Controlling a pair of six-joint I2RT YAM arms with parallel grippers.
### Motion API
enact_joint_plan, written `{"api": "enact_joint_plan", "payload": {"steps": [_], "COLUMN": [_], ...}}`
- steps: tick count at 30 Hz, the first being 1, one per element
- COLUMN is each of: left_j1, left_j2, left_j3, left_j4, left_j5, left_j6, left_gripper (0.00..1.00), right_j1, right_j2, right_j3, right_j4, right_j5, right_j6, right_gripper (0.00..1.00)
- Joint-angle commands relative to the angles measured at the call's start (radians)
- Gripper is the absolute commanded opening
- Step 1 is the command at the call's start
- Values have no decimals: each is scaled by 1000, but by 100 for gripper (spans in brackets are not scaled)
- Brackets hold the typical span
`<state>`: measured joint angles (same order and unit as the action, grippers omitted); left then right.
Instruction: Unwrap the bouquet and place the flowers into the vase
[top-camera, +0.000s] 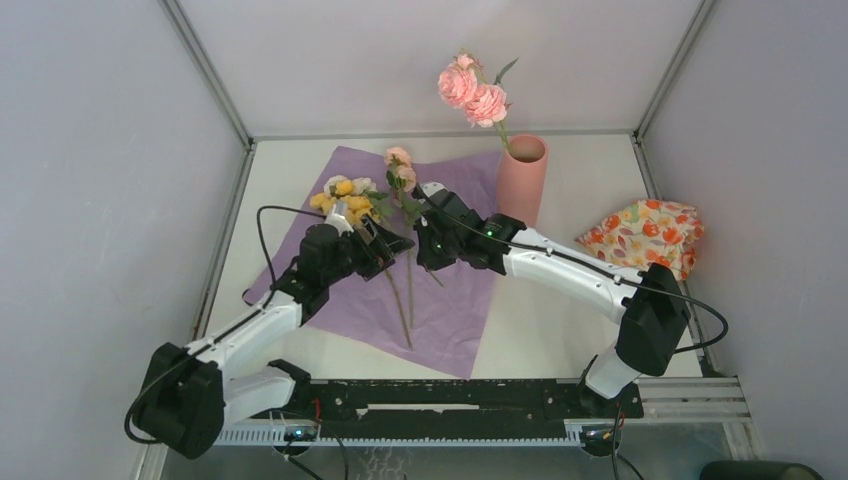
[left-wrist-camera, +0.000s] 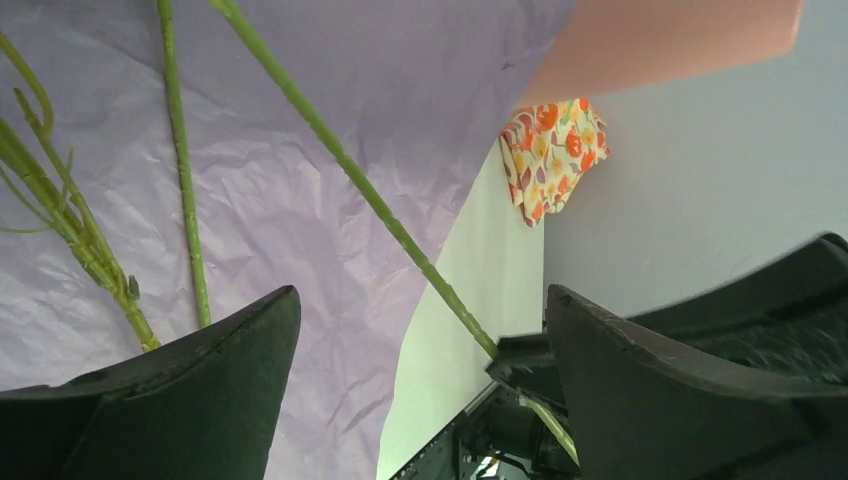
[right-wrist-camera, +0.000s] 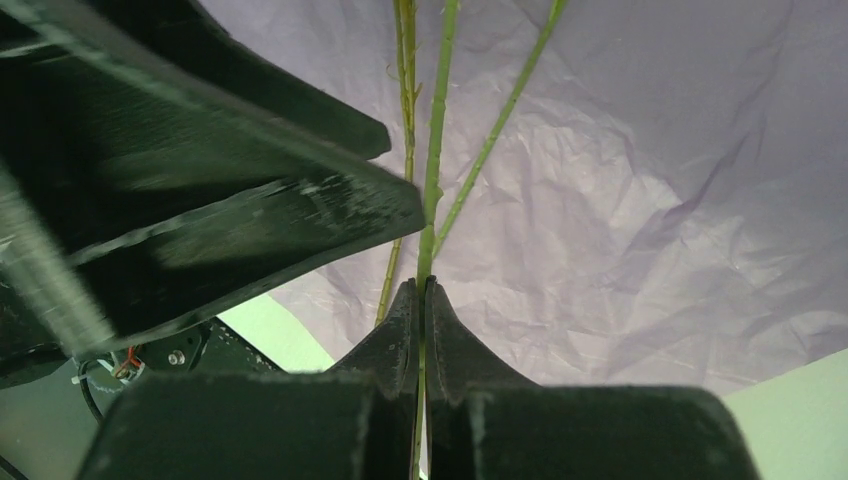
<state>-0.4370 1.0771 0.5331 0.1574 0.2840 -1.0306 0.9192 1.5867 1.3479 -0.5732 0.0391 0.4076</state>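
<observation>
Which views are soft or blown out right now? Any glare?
Top external: even diffuse light, no glare, the tall salmon-pink cylinder vase crisp. Left wrist: crinkled purple paper sheet sharp, the vase's edge at top right soft. Right wrist: black fingers of the left gripper smeared close to the lens; thin green stem in the shut right gripper sharp.

No words, numbers, labels or signs can be read in any of the views
</observation>
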Motion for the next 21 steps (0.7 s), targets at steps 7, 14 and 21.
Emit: {"api": "enact_joint_plan", "payload": {"steps": [7, 14, 21], "left_j1": [19, 21, 20], "left_j2": [218, 303, 299], "left_j3": [-1, 68, 65], "left_j4": [254, 274, 271], "left_j5": [35, 58, 66], "left_j6": [-73, -57, -29], "left_gripper": [89, 57, 33], "right_j1": [41, 46, 51], "right_j2": [-38, -49, -42], "right_j3": [-14, -48, -57], "right_j4": [56, 64, 71], "right_j5": [-16, -10, -7], "right_j6": [17, 26, 29], "right_gripper": [0, 0, 0]}}
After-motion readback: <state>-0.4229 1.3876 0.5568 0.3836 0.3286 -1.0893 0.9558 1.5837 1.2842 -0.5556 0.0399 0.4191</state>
